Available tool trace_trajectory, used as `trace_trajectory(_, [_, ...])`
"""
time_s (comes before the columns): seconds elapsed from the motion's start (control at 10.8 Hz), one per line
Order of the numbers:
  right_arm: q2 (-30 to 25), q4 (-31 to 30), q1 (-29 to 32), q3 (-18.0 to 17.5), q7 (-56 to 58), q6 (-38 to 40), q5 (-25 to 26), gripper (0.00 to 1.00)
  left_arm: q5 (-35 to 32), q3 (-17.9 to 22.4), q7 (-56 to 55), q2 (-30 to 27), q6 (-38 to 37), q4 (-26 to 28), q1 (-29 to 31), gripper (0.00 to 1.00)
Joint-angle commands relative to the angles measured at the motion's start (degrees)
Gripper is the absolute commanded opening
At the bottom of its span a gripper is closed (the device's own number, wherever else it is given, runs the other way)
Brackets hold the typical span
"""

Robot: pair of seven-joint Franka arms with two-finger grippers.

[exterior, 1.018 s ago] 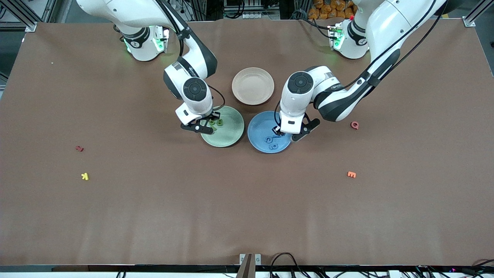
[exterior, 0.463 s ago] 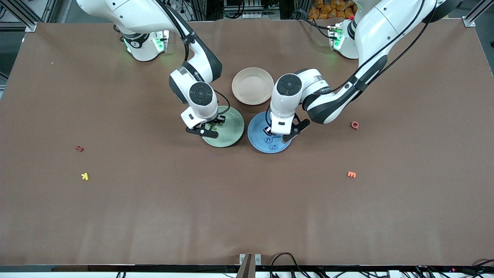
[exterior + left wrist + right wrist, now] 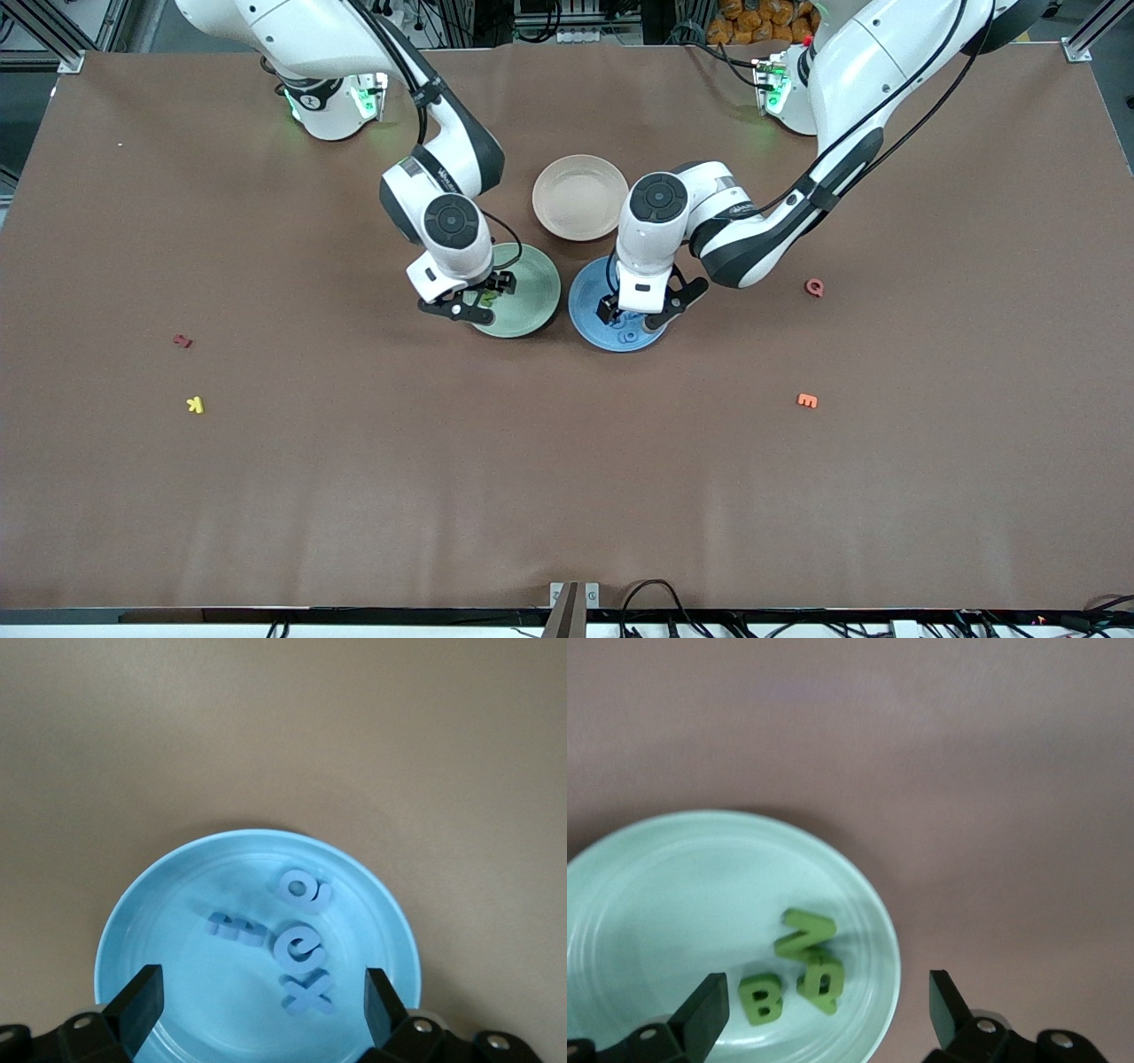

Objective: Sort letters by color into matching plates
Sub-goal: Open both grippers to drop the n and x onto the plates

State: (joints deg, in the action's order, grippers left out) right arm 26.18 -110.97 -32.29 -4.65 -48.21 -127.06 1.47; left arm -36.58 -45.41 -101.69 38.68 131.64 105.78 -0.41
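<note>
The left gripper point(image 3: 631, 314) hangs over the blue plate point(image 3: 142, 921), fingers spread wide and holding nothing, with four blue letters point(image 3: 301, 948) lying in the plate. The right gripper point(image 3: 479, 299) hangs over the green plate point(image 3: 647, 877), fingers wide and empty too, above three visible green letters point(image 3: 802, 966) bunched together.
</note>
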Motion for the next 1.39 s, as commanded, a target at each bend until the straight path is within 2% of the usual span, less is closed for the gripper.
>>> trace_trajectory(0.0, [-1.92,0.84,6.25,-0.36,6.88,1.12,0.55,1.0,0.46,0.5,-0.18,-0.53,-1.12,-2.24,-0.03,1.0])
trace_trajectory(0.46, [-2.28,2.86,16.62,-0.36,15.68,1.9,2.84,1.0,-0.16,1.28,0.09,-1.67,-1.21,-6.81,0.32,1.0])
trace_trajectory(0.93, [-2.37,7.25,28.4,-0.36,29.29,7.71,3.98,1.0,-3.32,2.52,4.91,-2.38,-2.35,-11.38,0.06,1.0])
trace_trajectory(1.3, [-3.42,8.04,33.95,0.52,35.8,9.28,4.07,1.0,-6.21,2.52,7.29,-3.08,-2.44,-12.71,-0.03,1.0])
